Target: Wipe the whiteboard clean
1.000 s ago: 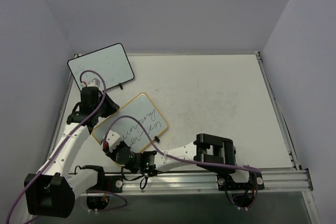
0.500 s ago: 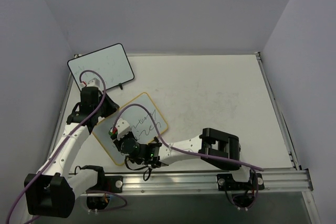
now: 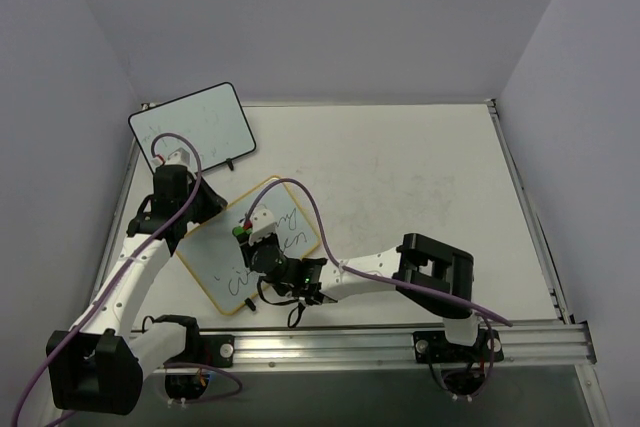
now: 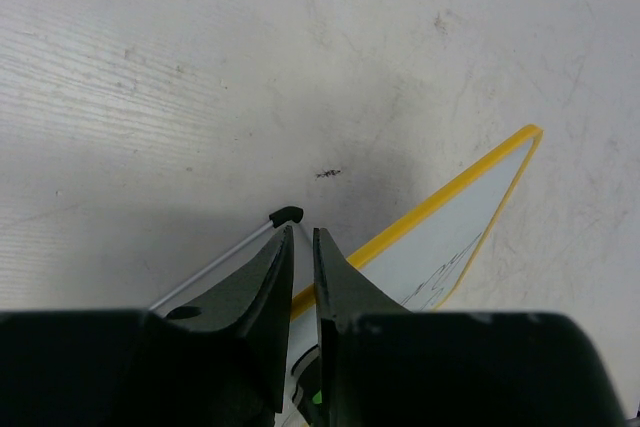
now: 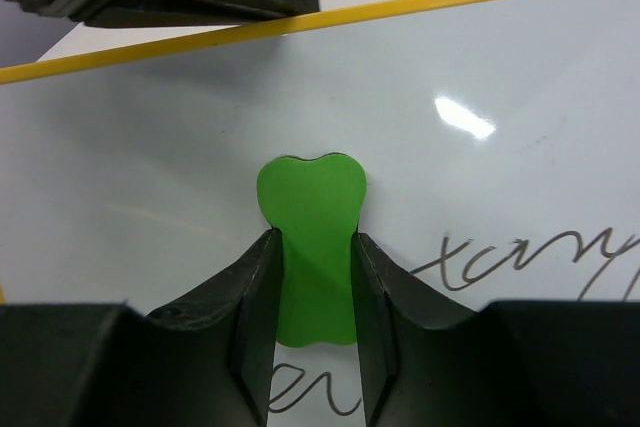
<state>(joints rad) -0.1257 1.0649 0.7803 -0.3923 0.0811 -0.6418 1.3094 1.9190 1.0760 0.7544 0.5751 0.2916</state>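
The whiteboard (image 3: 212,262) was tilted over the table (image 3: 420,187), near the front edge and left of centre, turned at a slant, with its yellow rim showing all round. The right gripper (image 5: 312,247) reached over it from the right, its fingers clamped on a green eraser (image 5: 312,197) whose lobed tip pressed against the white surface. Around the eraser the board looked blank apart from a faint streak. Black handwriting (image 5: 520,252) ran just to the right of the fingers and below them, and the top view showed more of it on the near part of the board.

At the board's far-left edge, the left gripper (image 4: 303,237) had its fingers drawn together with only a slit between them, right over the yellow rim. Whether they pinched the rim could not be told. Beyond it, at the far-left corner of the table, lay the black-rimmed whiteboard (image 3: 195,127), apart from the yellow-rimmed one.

A second earlier the right gripper and eraser had been at the board's near-left corner. Half a second later they were partway up, and now they were near the board's middle, farther from the arm bases. The left arm and both boards had kept their places.
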